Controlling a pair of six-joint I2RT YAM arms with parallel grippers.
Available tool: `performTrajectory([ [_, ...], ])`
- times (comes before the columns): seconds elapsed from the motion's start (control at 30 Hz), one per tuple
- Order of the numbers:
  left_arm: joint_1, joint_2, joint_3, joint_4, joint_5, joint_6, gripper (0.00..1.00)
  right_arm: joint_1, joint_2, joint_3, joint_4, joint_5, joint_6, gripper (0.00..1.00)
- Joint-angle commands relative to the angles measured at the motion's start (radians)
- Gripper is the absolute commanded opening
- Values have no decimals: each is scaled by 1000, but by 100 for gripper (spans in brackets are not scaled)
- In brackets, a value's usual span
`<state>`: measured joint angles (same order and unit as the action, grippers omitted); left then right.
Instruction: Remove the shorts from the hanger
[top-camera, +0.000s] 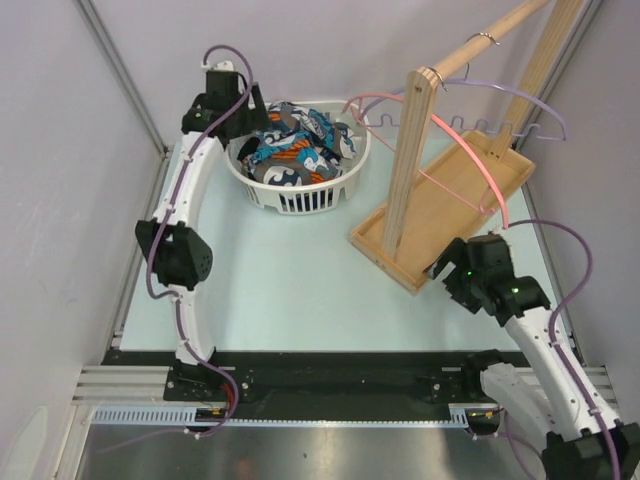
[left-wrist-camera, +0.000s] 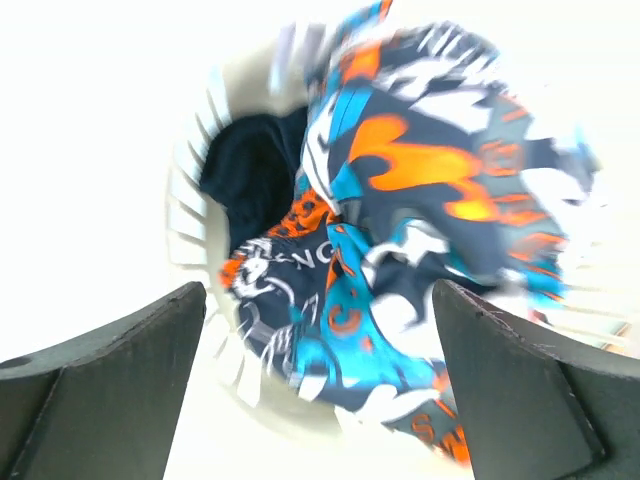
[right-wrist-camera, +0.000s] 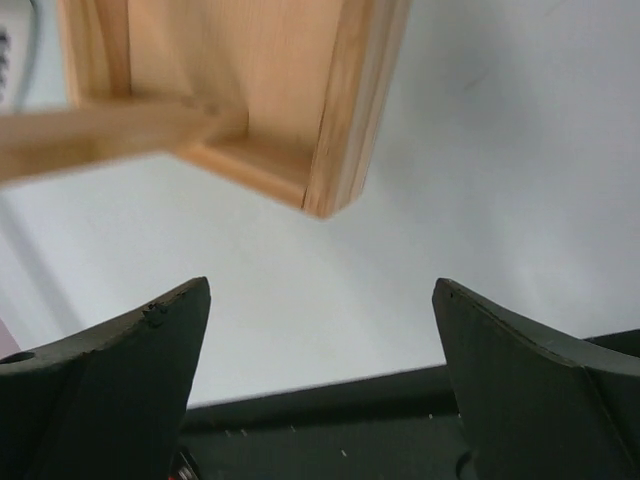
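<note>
The colourful shorts (top-camera: 300, 142) lie bunched in a white laundry basket (top-camera: 262, 187) at the back left. In the left wrist view the shorts (left-wrist-camera: 420, 200) fill the basket. The lavender hanger (top-camera: 535, 100) hangs bare from the wooden rod at the back right. My left gripper (top-camera: 248, 108) hovers over the basket's left rim, open and empty, with the shorts below between its fingers (left-wrist-camera: 320, 385). My right gripper (top-camera: 441, 268) is open and empty by the near corner of the wooden rack base (right-wrist-camera: 335, 130), low over the table (right-wrist-camera: 320, 375).
A plain dark navy garment (left-wrist-camera: 255, 175) lies in the basket under the shorts. A pink hanger (top-camera: 470, 150) hangs on the rod (top-camera: 490, 35) beside the lavender one. The wooden rack's post (top-camera: 410, 160) and tray base (top-camera: 440, 215) stand at the right. Walls close both sides.
</note>
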<state>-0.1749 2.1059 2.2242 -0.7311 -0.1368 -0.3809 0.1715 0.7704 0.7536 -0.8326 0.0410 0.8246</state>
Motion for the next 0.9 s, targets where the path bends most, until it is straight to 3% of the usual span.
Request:
performTrajectory([
  [0.0,-37,-184,83,-169,-107,126,100,260,27,-33,43,75,166,99],
  [0.07,-55,-309,-12,-171,-96,143,100,370,33,-39,70,114,191,100],
  [0.17,-139,-596,-402,38,15,152,100,554,24,-54,124,128,179,100],
  [0.2,-197,-688,-634,118,70,146,100,597,3,-78,144,122,167,100],
  [0.23,-230,-766,-749,192,204,122,100,659,-15,-95,200,84,145,100],
  [0.27,-260,-905,-852,346,254,105,100,692,-34,-115,229,67,112,100],
  [0.3,-329,-960,-1024,402,285,87,100,715,-86,-138,256,45,99,100],
  [0.37,-402,-1042,-1151,485,353,36,100,781,-159,-218,363,-30,46,100],
  [0.4,-488,-1101,-1251,543,367,19,100,802,-213,-246,401,-61,35,100],
  [0.57,-768,-1237,-1498,714,396,-27,100,864,-711,-482,596,-210,42,100],
  [0.6,-834,-1289,-1585,792,413,-42,100,864,-744,-487,586,-210,56,100],
  [0.7,-917,-1380,-1766,903,477,-117,100,872,-636,-493,592,-240,54,100],
  [0.87,-946,-1642,-2047,1209,546,-312,100,885,-737,-649,909,-297,108,100],
])
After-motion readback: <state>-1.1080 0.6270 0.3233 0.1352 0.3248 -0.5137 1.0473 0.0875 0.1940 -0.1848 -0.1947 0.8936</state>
